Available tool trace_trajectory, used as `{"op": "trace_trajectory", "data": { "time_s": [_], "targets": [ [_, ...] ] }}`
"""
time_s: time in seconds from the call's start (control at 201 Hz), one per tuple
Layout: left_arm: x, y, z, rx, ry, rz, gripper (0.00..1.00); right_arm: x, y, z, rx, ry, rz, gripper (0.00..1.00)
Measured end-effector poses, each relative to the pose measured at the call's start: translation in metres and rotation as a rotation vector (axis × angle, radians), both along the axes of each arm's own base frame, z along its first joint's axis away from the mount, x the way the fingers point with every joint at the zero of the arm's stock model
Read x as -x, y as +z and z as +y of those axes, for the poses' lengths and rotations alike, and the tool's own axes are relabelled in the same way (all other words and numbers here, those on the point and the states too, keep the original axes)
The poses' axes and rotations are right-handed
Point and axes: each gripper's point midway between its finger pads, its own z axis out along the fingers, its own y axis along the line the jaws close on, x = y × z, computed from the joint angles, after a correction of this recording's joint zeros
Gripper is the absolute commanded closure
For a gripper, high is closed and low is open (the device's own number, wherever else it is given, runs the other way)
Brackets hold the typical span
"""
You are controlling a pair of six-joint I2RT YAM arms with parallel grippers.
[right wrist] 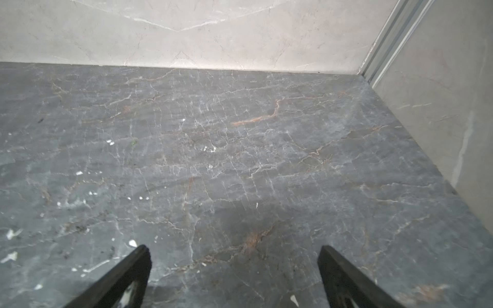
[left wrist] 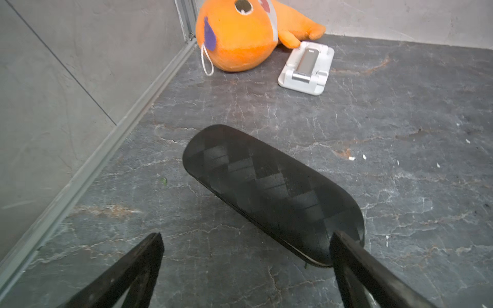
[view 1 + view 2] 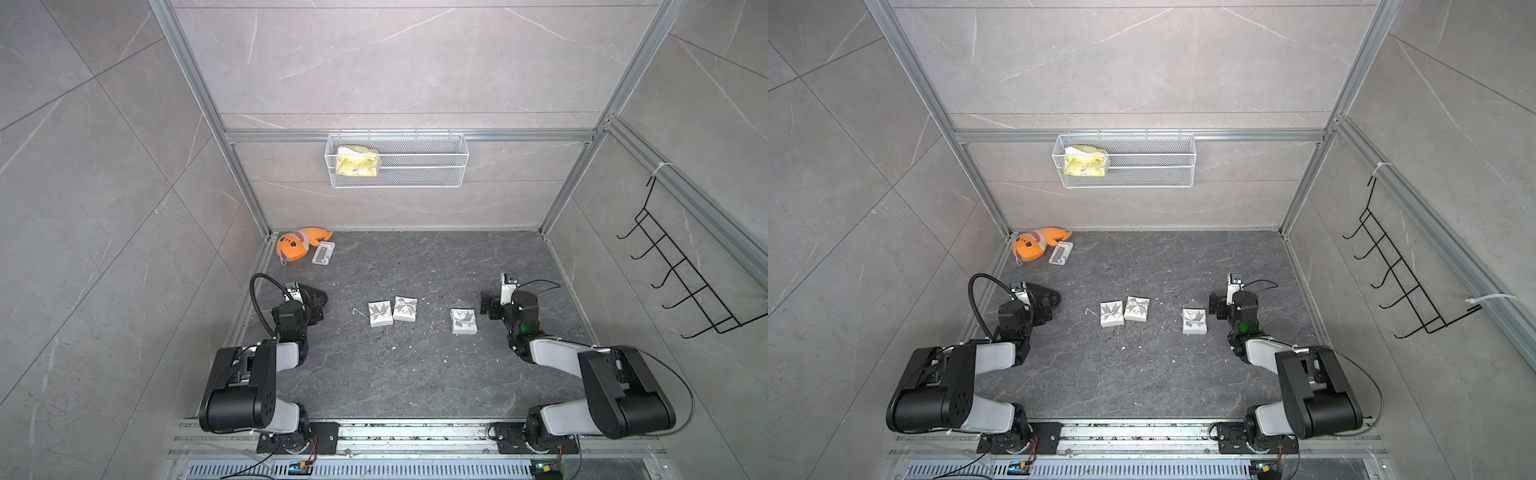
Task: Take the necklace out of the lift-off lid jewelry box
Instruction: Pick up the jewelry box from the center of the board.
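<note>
Left gripper [image 2: 246, 236]: jaws spread, holding nothing; one fingertip hides the near end of the black woven-texture oval case [image 2: 272, 192] | right gripper [image 1: 234, 249]: jaws spread, empty, over the dark marble tabletop [image 1: 240, 160] | three white square bow-print jewelry boxes [image 3: 380, 313]: mid-table between the arms, lids on; necklace concealed, cannot tell which box holds it | orange plush fish [image 2: 234, 34]: far corner, top cropped

Even, bright overhead light; shadows are soft and short. Both top views show straight frame rails at the edges. Wrist views blur the near jaws.
</note>
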Motion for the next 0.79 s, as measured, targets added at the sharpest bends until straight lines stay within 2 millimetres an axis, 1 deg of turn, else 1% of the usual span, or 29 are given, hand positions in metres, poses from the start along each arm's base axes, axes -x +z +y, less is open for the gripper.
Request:
{"op": "trace_trajectory", "data": {
  "time_s": [0.065, 0.144, 0.204, 0.254, 0.309, 0.348, 0.438, 0.513, 0.582, 0.677, 0.791],
  "targets": [
    [0.002, 0.019, -0.002, -0.004, 0.007, -0.029, 0.00, -0.007, 0.028, 0.008, -0.027, -0.014, 0.007, 0.01],
    [0.001, 0.053, -0.011, 0.023, -0.012, -0.096, 0.00, -0.015, 0.062, 0.022, -0.065, -0.018, 0.023, 0.02],
    [0.000, 0.076, -0.021, 0.034, -0.039, -0.140, 0.00, -0.017, 0.077, 0.034, -0.084, -0.010, 0.058, 0.03],
    [-0.003, 0.093, -0.035, 0.034, -0.077, -0.164, 0.00, -0.015, 0.080, 0.045, -0.094, 0.006, 0.108, 0.05],
    [-0.008, 0.107, -0.053, 0.029, -0.125, -0.173, 0.00, -0.012, 0.077, 0.056, -0.095, 0.020, 0.176, 0.05],
    [-0.011, 0.114, -0.069, 0.020, -0.169, -0.165, 0.00, -0.008, 0.070, 0.065, -0.087, 0.034, 0.241, 0.05],
    [-0.014, 0.120, -0.099, -0.003, -0.253, -0.135, 0.00, 0.009, 0.049, 0.080, -0.049, 0.063, 0.382, 0.05],
    [-0.013, 0.115, -0.122, -0.022, -0.321, -0.096, 0.00, 0.032, 0.029, 0.087, -0.017, 0.085, 0.498, 0.05],
    [-0.008, 0.105, -0.141, -0.038, -0.378, -0.057, 0.00, 0.052, 0.017, 0.089, 0.002, 0.103, 0.586, 0.05],
    [0.001, 0.090, -0.165, -0.055, -0.453, -0.003, 0.00, 0.071, 0.007, 0.094, 0.003, 0.132, 0.670, 0.05],
    [0.010, 0.078, -0.190, -0.059, -0.530, 0.032, 0.00, 0.091, -0.006, 0.099, -0.001, 0.165, 0.753, 0.05]
  ]
}}
